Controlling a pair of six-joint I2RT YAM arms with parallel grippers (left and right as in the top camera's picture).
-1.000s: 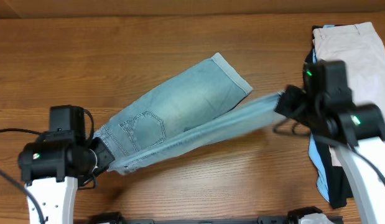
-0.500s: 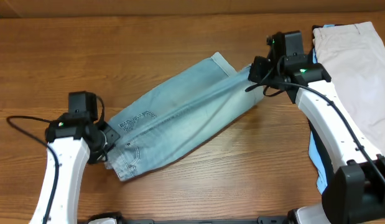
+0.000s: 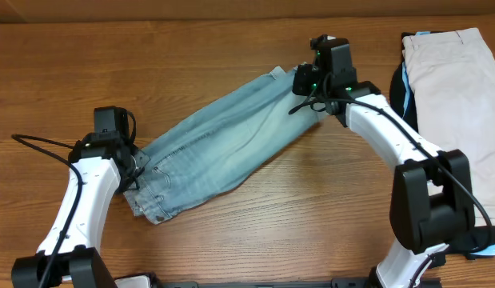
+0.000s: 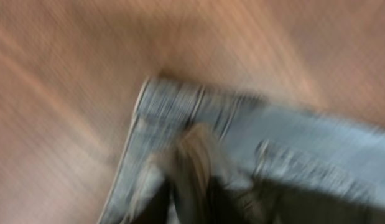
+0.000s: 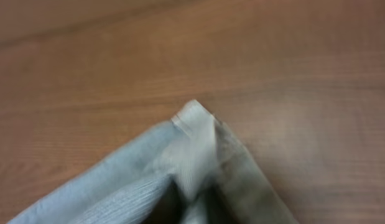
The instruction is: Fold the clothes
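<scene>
Denim shorts (image 3: 223,148) lie folded, diagonal, well left of beige shorts (image 3: 459,80). Right gripper (image 3: 305,84) is opening at hem corner (image 5: 195,118); left gripper (image 3: 133,172) at waistband (image 4: 180,102), grip unreadable through blur. Let go unevenly and your fold could skew.

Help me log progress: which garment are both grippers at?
The light-blue denim shorts, lying diagonally mid-table: left gripper at the waistband, right gripper at the hem. The beige shorts lie apart at the right edge.
</scene>
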